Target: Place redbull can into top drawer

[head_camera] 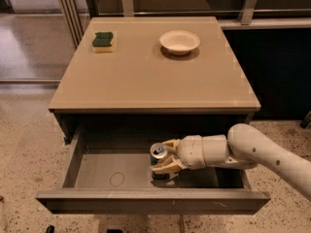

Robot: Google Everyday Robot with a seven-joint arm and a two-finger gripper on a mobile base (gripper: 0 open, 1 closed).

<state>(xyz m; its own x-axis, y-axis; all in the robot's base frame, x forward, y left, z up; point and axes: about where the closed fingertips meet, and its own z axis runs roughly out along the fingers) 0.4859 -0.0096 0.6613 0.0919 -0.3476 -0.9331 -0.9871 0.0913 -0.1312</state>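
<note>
The redbull can [158, 152] stood upright inside the top drawer [146, 202], near its middle and close to the front panel, with the gripper [160, 158] clasped around its sides, one finger behind and one in front. Bare drawer floor lay open to the can's left, out to a faint ring mark [116, 179] and the left wall. The arm [252, 152] reached in over the drawer's right side. On the table [146, 81] above, a sponge [103, 41] and a bowl [179, 41] sat well apart near the far edge.
</note>
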